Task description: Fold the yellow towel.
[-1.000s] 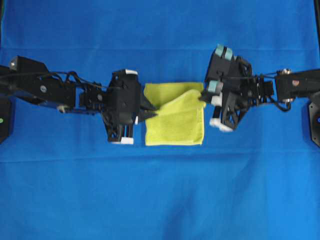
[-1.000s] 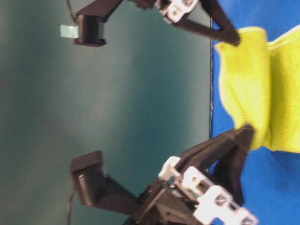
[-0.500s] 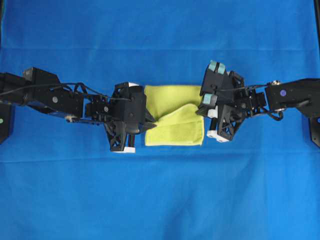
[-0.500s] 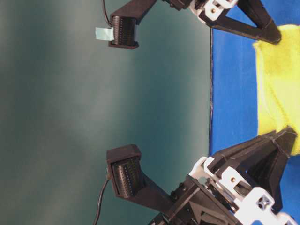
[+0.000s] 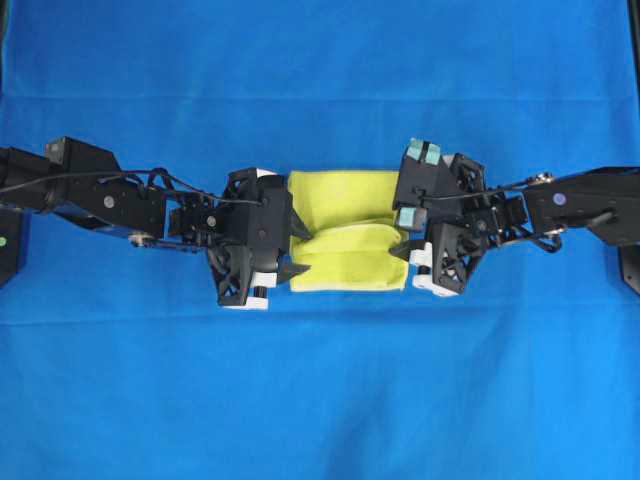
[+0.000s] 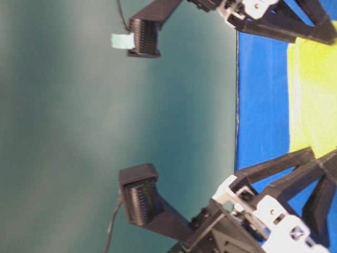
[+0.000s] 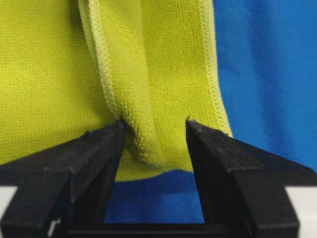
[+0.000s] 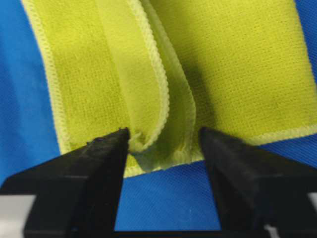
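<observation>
The yellow towel (image 5: 345, 230) lies mid-frame on the blue cloth (image 5: 320, 400), a flap doubled over but rumpled. The left gripper (image 5: 291, 246) and right gripper (image 5: 401, 231) both stand spread, holding nothing. Probably still needs flattening.

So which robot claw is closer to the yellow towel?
Neither clearly: it looks like a tie. The left gripper is at the yellow towel's left edge, the right gripper at its right edge. Both stand open, fingers on either side of the bunched fold.
</observation>
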